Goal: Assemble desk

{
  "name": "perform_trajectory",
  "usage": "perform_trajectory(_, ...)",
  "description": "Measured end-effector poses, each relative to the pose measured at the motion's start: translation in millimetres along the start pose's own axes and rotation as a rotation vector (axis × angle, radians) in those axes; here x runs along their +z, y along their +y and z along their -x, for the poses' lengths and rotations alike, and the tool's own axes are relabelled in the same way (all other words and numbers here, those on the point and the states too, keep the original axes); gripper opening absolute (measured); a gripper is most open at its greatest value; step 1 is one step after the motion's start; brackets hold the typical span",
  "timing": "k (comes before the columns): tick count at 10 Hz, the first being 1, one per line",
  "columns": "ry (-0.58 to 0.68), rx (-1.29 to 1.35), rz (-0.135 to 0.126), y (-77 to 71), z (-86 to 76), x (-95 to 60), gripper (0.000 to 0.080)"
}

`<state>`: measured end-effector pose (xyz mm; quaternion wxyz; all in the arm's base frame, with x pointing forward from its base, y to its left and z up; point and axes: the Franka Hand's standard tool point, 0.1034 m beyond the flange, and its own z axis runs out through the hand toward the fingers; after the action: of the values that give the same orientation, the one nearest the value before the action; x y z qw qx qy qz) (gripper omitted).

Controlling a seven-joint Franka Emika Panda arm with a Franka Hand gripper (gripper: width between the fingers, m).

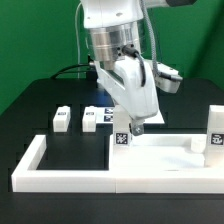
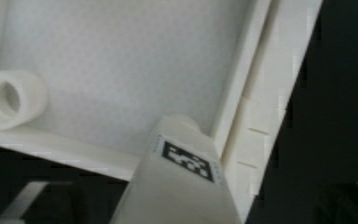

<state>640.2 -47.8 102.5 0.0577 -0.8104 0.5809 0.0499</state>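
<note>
Gripper [image 1: 136, 127] straddles the upper part of the leg [image 1: 122, 139] at a corner of the tabletop [image 1: 162, 149].

The arm [image 1: 110, 15] was clad in smooth, rounded white shells, narrowed to a ribbed silver-grey collar [image 1: 112, 42] at the wrist, carried a black box [image 1: 166, 78] on one side, and ended in a blocky white gripper [image 1: 134, 125] with a dark tip.

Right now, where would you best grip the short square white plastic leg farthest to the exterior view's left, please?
Probably its upper half, from above, jaws across two flat opposite sides: the square white leg sits free on the black table, clear of its neighbour.
</note>
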Motion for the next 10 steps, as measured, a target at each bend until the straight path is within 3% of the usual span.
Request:
perform_trajectory(3,0.028,-0.548,0.034,3.5,-5.2,-0.1,0.0649)
perform_trajectory(6,0.031,-0.613,0.035,4.8,-5.5,2.2,0.0630)
perform_trajectory(7,0.031,-0.590,0.035,4.9,-5.5,2.3,0.0504)
perform_trajectory(8,0.031,-0.586,0.035,4.9,-5.6,2.3,0.0504)
perform_trajectory(9,0.032,-0.531,0.034,5.1,-6.0,2.2,0.0299)
perform_trajectory(10,0.034,-0.434,0.032,5.2,-6.2,2.3,0.0299)
